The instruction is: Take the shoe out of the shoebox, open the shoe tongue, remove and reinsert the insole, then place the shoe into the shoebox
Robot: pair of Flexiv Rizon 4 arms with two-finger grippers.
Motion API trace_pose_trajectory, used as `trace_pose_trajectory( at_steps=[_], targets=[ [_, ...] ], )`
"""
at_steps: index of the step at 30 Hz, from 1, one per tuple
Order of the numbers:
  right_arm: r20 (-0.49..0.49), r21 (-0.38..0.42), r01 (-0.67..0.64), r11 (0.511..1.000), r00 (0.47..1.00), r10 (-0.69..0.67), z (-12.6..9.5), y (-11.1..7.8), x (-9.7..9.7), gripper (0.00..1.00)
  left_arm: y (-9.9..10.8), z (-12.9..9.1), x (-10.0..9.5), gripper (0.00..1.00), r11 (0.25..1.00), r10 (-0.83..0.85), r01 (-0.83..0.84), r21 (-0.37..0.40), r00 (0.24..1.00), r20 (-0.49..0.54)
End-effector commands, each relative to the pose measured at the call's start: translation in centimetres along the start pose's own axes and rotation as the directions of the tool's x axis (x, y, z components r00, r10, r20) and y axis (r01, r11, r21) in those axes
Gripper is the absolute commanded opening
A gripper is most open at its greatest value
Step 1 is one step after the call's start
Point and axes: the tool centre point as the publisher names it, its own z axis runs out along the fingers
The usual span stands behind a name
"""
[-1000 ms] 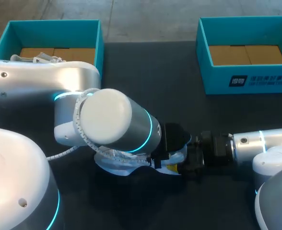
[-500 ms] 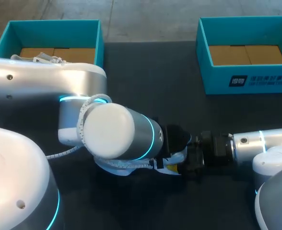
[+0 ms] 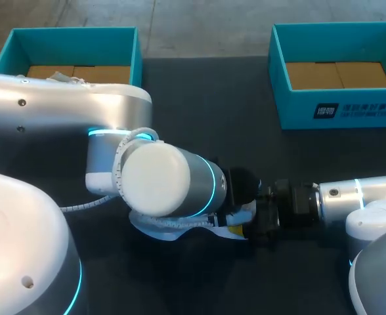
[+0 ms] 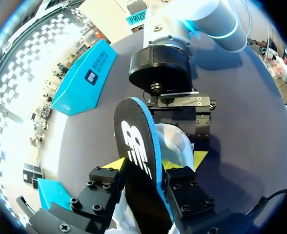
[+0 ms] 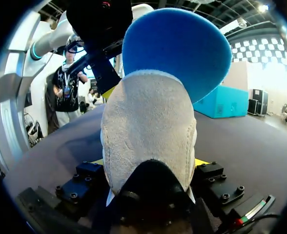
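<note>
shoe — pale grey suede heel; lies on the dark table near its front middle, outside both boxes, and in the head view mostly covered by the left arm
insole — black top face with a white logo, bright blue underside and edge; stands up out of the shoe's opening, its upper end well above the heel
left gripper: fingers closed onto the insole, one yellow tip against each face
right gripper: faces the left gripper across the shoe; fingers clamped on the heel from both sides, with only slivers of yellow tip showing past the suede
left shoebox: teal, open, brown card floor, far left of the table; a white item at its near edge, too hidden by the arm to identify
right shoebox: teal, open, brown card floor, far right of the table
</note>
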Motion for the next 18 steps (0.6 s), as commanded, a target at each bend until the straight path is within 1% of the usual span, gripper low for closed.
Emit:
trace_pose_trajectory(
  at_steps=[1,3,8,11,18],
  targets=[
    [0.001,0.004,-0.001,1.000,1.000,0.001,0.0,0.0,0.2,0.00,0.2,0.0,-0.3,0.40,1.000,0.000,0.000,0.005,1.000,-0.008],
    [0.001,0.004,-0.001,1.000,1.000,0.001,0.0,0.0,0.2,0.00,0.2,-0.2,-0.2,0.40,1.000,0.003,-0.003,0.011,1.000,-0.003],
    [0.001,0.004,-0.001,1.000,1.000,0.001,0.0,0.0,0.2,0.00,0.2,-0.2,0.2,0.40,1.000,-0.001,-0.001,0.025,0.999,0.050],
    [0.001,0.004,-0.001,1.000,1.000,0.001,0.0,0.0,0.2,0.00,0.2,-0.1,0.7,0.41,1.000,0.001,-0.003,0.027,0.998,0.057],
    [0.001,0.004,-0.001,1.000,1.000,0.001,0.0,0.0,0.2,0.00,0.1,0.2,1.4,0.39,1.000,-0.003,0.000,0.030,0.997,0.082]
  ],
)
